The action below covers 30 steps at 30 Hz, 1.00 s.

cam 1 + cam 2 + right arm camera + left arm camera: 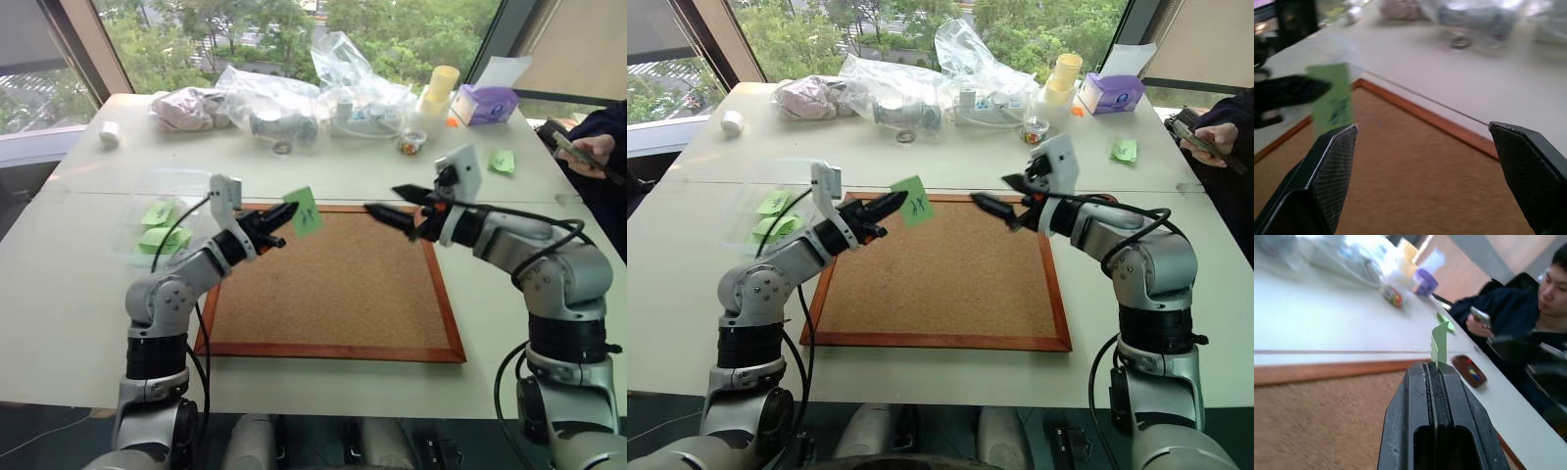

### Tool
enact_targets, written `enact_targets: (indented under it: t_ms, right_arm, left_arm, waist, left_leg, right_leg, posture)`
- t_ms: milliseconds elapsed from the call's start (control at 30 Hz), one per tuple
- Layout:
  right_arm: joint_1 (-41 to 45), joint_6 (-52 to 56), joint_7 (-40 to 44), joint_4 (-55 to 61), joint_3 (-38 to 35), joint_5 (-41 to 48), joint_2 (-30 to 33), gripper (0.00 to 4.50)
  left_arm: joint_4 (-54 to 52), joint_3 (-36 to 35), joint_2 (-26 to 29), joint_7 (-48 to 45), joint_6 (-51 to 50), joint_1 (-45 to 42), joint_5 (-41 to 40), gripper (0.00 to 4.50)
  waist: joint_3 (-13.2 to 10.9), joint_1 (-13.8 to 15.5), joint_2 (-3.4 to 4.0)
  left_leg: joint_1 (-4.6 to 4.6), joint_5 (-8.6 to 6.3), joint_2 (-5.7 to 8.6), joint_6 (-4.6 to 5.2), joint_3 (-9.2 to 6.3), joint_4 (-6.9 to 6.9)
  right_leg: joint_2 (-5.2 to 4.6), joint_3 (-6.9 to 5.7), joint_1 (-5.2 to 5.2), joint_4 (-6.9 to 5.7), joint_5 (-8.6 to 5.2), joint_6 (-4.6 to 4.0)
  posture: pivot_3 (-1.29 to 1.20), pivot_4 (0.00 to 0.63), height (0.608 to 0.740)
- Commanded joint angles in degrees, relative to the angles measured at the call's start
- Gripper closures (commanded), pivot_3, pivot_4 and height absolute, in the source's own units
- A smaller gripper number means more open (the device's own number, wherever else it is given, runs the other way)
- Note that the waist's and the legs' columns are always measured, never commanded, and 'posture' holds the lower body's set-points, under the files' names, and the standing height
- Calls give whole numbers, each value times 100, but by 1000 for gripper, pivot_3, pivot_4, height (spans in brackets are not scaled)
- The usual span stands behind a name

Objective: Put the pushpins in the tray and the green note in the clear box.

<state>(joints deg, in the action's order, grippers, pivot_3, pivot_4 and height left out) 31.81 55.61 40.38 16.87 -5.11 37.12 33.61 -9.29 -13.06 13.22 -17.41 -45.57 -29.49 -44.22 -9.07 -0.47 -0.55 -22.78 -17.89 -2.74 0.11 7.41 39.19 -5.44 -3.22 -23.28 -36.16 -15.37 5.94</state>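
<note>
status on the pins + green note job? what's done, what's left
Done, it seems: a few pushpins already lie in the tray, and the cork board looks bare of pins. In hand: the left gripper is shut on the green note, held up above the board; the right gripper is open beside it, holding nothing. Left: the note has to go into the clear box on the robot's left.
</note>
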Motion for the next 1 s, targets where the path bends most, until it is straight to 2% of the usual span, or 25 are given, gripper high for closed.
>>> enact_targets:
  t_ms: [33,300,433,533,667,767,1000]
  right_arm:
    - [29,-191,452,273,77,186,199,65]
    - [223,-519,710,-43,457,-76,199,65]
    - [283,-633,866,-134,567,-135,214,65]
    - [341,-731,1025,-172,696,-247,310,0]
    - [383,-860,1124,-251,777,-380,366,0]
    - [389,-894,1163,-273,781,-415,390,0]
    - [248,-788,1620,-77,738,-297,840,0]
  left_arm:
    - [-263,-464,72,797,587,-298,462,4500]
    - [99,-1370,679,2277,1137,-177,1593,4500]
    - [184,-1369,857,2231,1152,197,1804,4500]
    - [228,-1345,865,2155,1095,388,1835,3509]
    - [240,-1266,922,1918,1035,489,1780,1673]
    - [102,-1253,1016,1564,990,506,1641,119]
    - [-706,-824,1867,12,736,997,1268,26]
  waist:
    - [-1,-10,-2]
    - [-5,-35,-9]
    - [-6,3,-10]
    - [-6,38,-18]
    - [-7,69,-20]
    - [-7,70,-20]
    - [-7,44,-20]
  left_leg:
    - [0,-1,1,1,-2,0]
    - [0,-1,-3,2,1,-4]
    - [-1,-3,-6,6,1,-4]
    - [-10,-4,-5,8,-1,2]
    - [-11,-5,-4,9,1,3]
    - [-11,-5,-4,9,2,2]
    - [-13,-5,-7,8,6,0]
  right_leg:
    - [-2,0,0,0,0,0]
    - [0,0,-8,-2,0,-1]
    - [-7,-1,-8,-2,0,-1]
    - [-12,-5,-8,-2,0,-1]
    - [-12,-6,-11,-2,0,-1]
    - [-11,-6,-13,-2,0,-1]
    - [-12,-6,-18,-2,0,-1]
  posture:
    - [0,150,740]
    - [0,150,740]
    - [0,150,740]
    - [0,150,740]
    - [0,150,740]
    - [0,150,740]
    - [0,150,740]
